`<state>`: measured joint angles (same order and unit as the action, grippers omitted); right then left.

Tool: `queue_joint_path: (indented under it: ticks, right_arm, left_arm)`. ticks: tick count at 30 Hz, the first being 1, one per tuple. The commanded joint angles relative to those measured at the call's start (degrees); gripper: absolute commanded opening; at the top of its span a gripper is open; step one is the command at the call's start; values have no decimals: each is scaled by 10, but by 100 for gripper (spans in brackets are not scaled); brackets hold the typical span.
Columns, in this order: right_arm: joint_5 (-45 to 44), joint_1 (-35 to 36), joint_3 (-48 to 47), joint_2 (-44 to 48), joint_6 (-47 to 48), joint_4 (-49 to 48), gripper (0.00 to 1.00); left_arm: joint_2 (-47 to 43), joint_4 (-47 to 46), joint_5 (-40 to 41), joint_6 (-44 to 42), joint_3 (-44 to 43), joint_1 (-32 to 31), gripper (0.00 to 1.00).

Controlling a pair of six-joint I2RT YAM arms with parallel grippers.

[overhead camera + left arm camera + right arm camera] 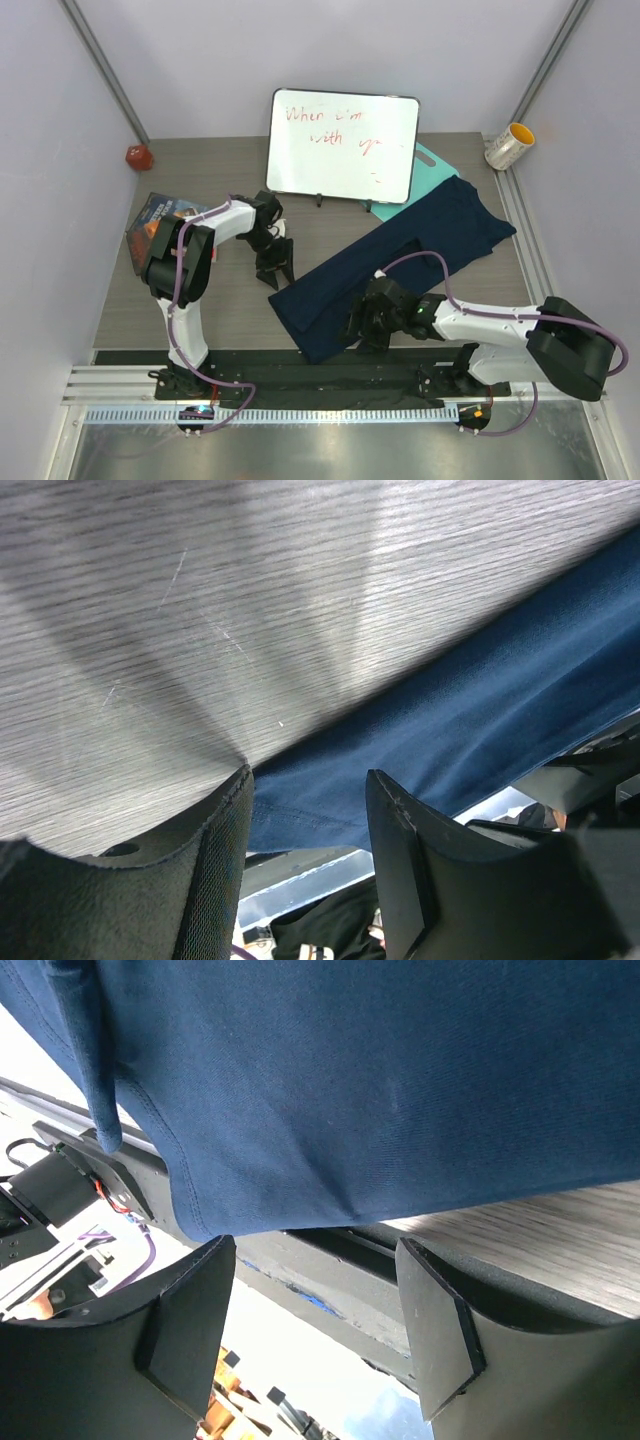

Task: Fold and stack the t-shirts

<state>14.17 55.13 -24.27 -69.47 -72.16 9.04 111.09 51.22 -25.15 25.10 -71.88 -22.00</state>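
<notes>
Right gripper (315, 1245) spread, empty, at the near hem of the soft navy t-shirt (420, 240). Left gripper (308, 775) also spread, empty, at shirt's left edge over woodgrain table (200, 600). Shirt lies as a long diagonal strip, far end overlapping flat teal board (430, 158) beside whiteboard (343, 145).

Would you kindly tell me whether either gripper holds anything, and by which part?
Nothing is held: the left gripper and the right gripper are both open, close to the t-shirt.

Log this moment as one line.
t-shirt: laid diagonally | left tool: open, at its edge | right tool: open, over its edge
</notes>
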Motion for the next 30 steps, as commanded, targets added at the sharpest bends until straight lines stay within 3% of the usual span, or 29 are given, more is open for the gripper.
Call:
queue_joint_path:
  ticks: [1,30]
  right_arm:
    - [-12,3,-5,-19,2,-21,70]
    - [-24,2,-104,-129,49,-27,69]
  left_arm:
    - [-2,-5,-7,-3,-11,0,50]
    - [19,-15,-27,0,-4,0,49]
